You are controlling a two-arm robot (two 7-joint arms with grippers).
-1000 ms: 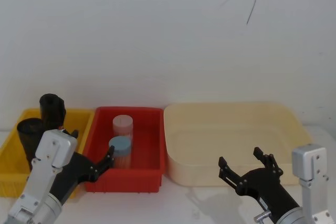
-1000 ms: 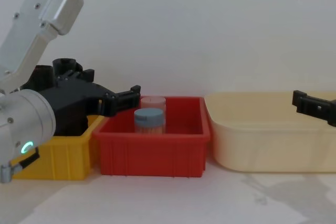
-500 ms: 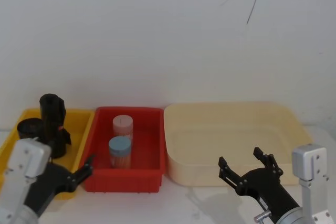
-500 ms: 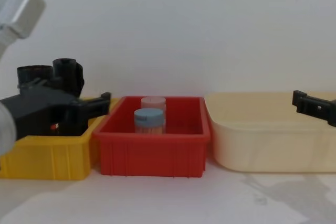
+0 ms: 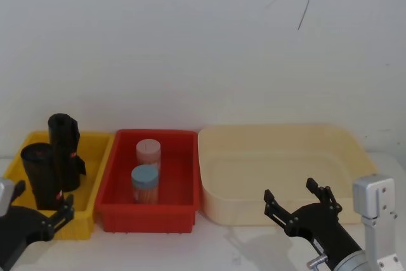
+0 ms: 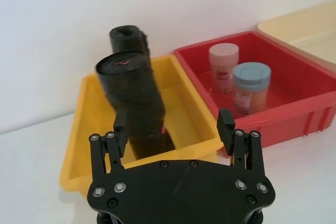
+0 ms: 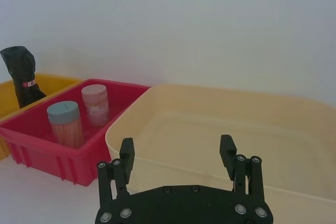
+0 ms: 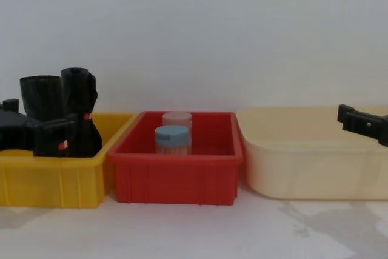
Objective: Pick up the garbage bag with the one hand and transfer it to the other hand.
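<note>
Garbage bag [image 5: 38,171], a tight black plastic roll, stands upright in the yellow plastic bin [image 5: 96,139]; left claw [image 5: 43,196] gapes empty just before it, right claw [image 5: 290,190] likewise near the beige tub [image 5: 279,132].

3 bins [image 5: 95,179] [image 5: 146,217] [image 5: 279,169], 2 rolls [image 5: 39,176] [image 5: 63,147], 2 jars [image 5: 148,153] [image 5: 144,183]

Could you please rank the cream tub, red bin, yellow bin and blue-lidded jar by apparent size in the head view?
1. cream tub
2. red bin and yellow bin, too alike to separate
3. blue-lidded jar
</note>
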